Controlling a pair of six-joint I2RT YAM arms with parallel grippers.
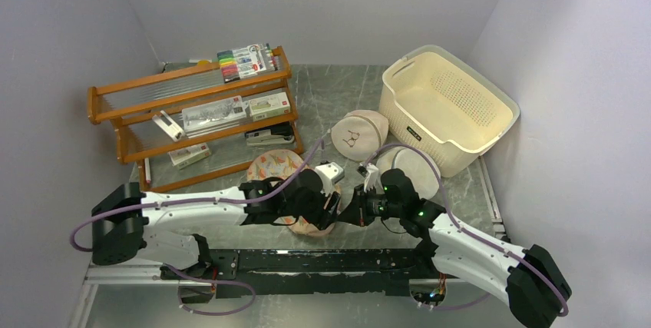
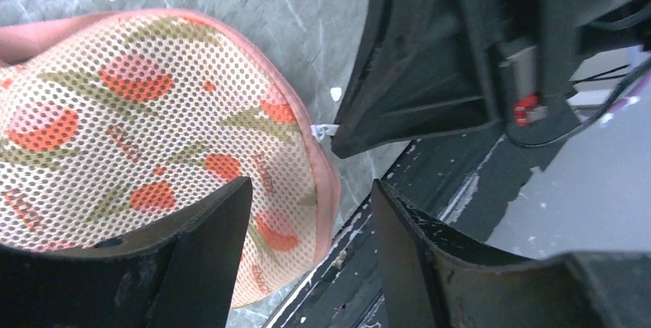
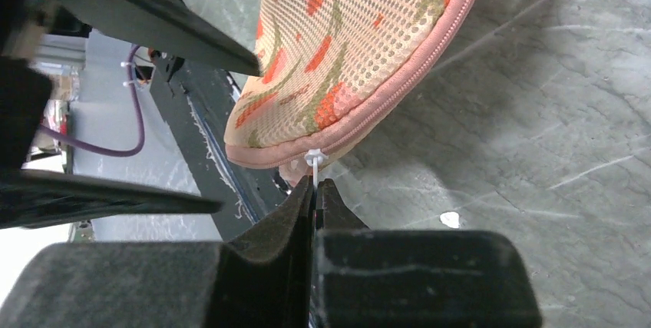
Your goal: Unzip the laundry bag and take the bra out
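Observation:
The laundry bag [image 1: 275, 167] lies at the table's near edge, cream-peach mesh with red-orange flowers and pink zip edging [image 2: 153, 105]. Its zip looks closed. My right gripper [image 3: 315, 187] is shut on the white zip pull [image 3: 315, 160] at the bag's [image 3: 361, 36] near corner; the pull also shows in the left wrist view [image 2: 324, 130]. My left gripper [image 2: 311, 186] is open, its jaws straddling the bag's pink near edge, one finger [image 2: 207, 236] over the mesh. In the top view the two grippers meet over the bag, left [image 1: 326, 207] and right [image 1: 347, 213]. The bra is hidden.
A wooden rack [image 1: 192, 113] with pens and boxes stands at the back left. A cream basket [image 1: 449, 105] stands at the back right. A round dome bag with a bra drawing [image 1: 357, 134] and a white dome bag [image 1: 421, 165] lie before it. A black rail [image 1: 307, 263] runs along the near edge.

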